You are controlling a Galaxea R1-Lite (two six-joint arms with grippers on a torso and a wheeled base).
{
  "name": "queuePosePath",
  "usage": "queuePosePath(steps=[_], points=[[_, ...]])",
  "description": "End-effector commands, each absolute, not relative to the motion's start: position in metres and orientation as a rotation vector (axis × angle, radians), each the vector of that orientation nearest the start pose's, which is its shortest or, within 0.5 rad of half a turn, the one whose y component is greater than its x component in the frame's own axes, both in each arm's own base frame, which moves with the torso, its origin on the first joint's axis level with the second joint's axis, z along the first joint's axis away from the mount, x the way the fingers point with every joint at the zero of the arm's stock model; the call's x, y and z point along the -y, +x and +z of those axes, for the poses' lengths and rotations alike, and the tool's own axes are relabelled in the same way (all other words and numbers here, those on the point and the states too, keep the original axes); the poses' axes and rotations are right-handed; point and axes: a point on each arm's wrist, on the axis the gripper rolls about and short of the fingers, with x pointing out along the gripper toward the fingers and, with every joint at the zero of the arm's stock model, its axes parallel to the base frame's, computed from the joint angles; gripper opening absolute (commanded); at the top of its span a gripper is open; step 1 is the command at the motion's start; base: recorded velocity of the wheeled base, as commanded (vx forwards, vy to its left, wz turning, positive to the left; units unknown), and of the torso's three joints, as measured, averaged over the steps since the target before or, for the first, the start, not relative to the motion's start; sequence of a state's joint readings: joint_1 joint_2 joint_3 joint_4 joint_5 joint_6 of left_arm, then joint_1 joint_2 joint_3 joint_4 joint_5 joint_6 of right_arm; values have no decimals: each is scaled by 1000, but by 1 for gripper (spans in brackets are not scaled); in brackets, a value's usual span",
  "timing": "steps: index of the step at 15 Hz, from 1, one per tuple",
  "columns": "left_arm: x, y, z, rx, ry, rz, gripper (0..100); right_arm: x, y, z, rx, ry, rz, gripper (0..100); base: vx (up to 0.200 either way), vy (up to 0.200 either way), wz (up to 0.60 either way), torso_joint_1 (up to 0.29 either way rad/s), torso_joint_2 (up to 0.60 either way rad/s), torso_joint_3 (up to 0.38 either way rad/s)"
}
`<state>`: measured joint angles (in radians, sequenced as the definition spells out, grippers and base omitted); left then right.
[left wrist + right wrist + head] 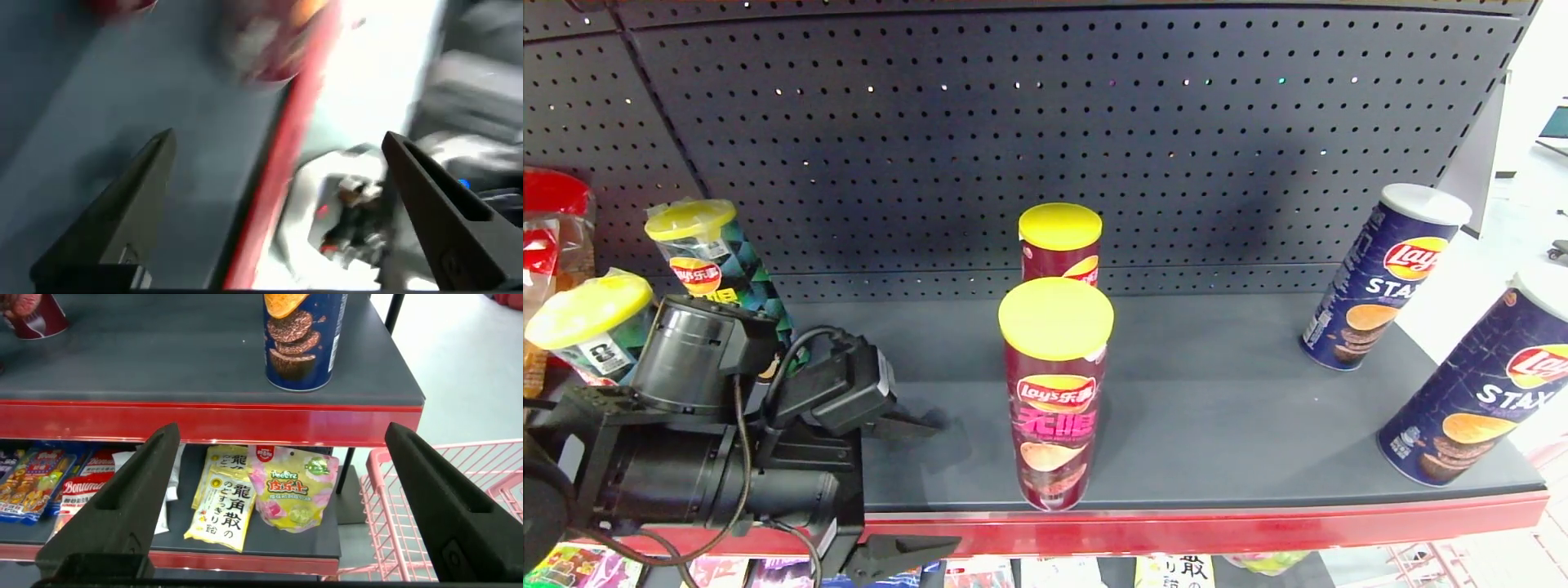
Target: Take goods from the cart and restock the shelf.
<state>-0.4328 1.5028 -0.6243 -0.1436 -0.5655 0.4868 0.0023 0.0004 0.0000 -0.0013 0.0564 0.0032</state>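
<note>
Nearest, the left gripper (947, 482) sits at the front left of the dark grey metal shelf (1217, 408). Its claw is spread wide and holds nothing, with one finger over the shelf board and the other below the glossy red front lip (1176, 527). In the left wrist view the lip runs between the two fingers.

The right gripper (279, 429) is also spread wide and empty, in front of the red lip. A pink wire cart (458, 498) stands near the shelf's right end. On the lower shelf a yellow snack bag (229, 502) lies just beside a green-and-pink snack bag (294, 490).

Just behind the lip at mid-shelf, a maroon cardboard chip can with a yellow plastic lid (1055, 392) stands upright. A second maroon can (1059, 241) stands directly behind it, near the back.

At the right front corner stands a navy blue chip can with a white lid (1486, 384), and another navy can (1388, 273) stands farther back.

On the left, behind the left arm, are two teal-patterned cans with yellow lids, one nearer (588, 322) and one deeper (707, 253).

A black perforated metal panel (1045, 122) closes the back of the shelf.
</note>
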Motion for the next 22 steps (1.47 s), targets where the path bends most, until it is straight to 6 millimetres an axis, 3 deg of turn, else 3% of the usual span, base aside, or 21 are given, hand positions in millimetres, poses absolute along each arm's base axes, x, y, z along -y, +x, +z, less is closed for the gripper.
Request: queuePosePath(steps=[1,5,10,22], points=[[103,198,142,-543,401,-1064,100,-1,-23,76,1,3,60,100,0,0,0,0,0,0],[106,208,136,-585,462,-945,100,-1,-23,76,1,3,60,100,0,0,0,0,0,0],[120,230,133,-549,468,-956,100,-1,-23,76,1,3,60,100,0,0,0,0,0,0],[146,253,131,-529,484,-996,100,-1,-23,76,1,3,61,100,0,0,0,0,0,0]])
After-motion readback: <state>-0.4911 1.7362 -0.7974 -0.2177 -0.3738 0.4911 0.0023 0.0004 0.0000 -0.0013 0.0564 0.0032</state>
